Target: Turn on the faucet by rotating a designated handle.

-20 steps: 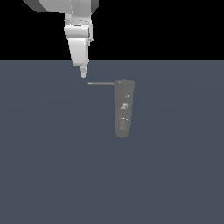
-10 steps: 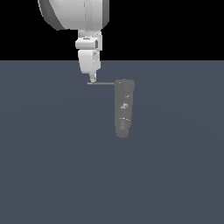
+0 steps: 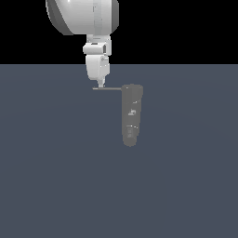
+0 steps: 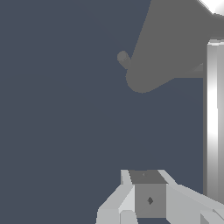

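Faucet (image 3: 131,115) lies on counter (image 3: 56,176), its thin stiff handle (image 3: 108,88) jutting sideways from the far end; jaws (image 3: 101,85), seemingly together, touch the rod's free tip, likely best leverage point.

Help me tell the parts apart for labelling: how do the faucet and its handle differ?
The faucet is a thick, rounded column; the handle is a thin, straight rod. In the exterior view the faucet runs top to bottom, while the handle sticks sideways from its upper end toward that view's left. The faucet carries light specks; the handle looks plain. Both are grey.
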{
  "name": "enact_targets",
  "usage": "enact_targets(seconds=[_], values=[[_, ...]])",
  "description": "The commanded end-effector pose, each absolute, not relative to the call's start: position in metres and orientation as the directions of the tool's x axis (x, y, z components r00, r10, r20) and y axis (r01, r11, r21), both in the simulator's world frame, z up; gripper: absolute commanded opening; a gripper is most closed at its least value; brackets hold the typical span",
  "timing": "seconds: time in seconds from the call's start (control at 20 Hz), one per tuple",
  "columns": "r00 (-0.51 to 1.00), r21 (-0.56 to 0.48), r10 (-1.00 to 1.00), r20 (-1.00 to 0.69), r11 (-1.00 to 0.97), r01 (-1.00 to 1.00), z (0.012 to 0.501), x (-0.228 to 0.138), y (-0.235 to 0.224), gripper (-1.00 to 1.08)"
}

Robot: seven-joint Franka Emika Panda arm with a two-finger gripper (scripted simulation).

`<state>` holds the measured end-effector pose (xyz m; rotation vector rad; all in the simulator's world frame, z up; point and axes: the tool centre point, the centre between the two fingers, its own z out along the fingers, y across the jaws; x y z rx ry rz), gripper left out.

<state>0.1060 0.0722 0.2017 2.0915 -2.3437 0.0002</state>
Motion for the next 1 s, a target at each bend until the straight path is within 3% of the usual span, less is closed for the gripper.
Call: enact_targets(seconds=[0.0,0.95], values=[[-0.114,0.000,-0.994,0.000,0.114,-0.994,0.202,0.106,0.072,-1.00],[-0.114,0.000,-0.994,0.000,0.114,-0.994,0.202,0.057,0.076,-1.00]])
